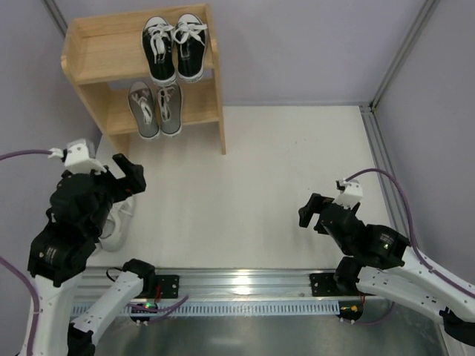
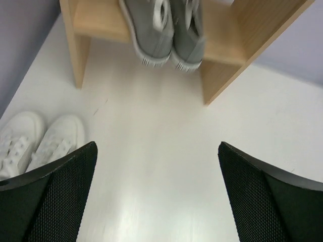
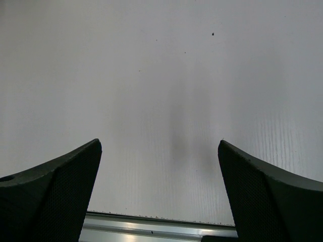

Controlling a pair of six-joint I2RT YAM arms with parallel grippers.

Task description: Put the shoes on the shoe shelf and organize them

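top view
- shelf [image 1: 104, 46]: upper left of frame, two tiers, standing on the white table [image 1: 267, 178]
- black shoes [image 1: 175, 48]: pair side by side on the top tier, right half; left half of that tier bare wood
- grey shoes [image 1: 156, 108]: pair side by side on the lower tier, right of centre, just below the black pair in frame
- white shoes [image 1: 120, 216]: lower left, on the table, mostly hidden under the left arm
- left gripper [image 1: 128, 178]: left of frame, above the white pair, close to the shelf
- right gripper [image 1: 313, 211]: right of centre, over bare table
- rail [image 1: 245, 282]: metal strip across the bottom, both arm bases on it
- writing: cannot tell, shoes too small to read

left wrist view
- left gripper: fingers spread wide, nothing between them
- grey shoes: top centre, rounded ends overhang the tier's front edge
- white shoes: lower left, side by side on the table, partly behind the left finger
- shelf: side panels reach the table at upper left and upper right

right wrist view
- right gripper: fingers spread wide, nothing held
- table: fills the frame, small dark speck [image 3: 212, 34] upper right of centre
- rail: along the bottom edge
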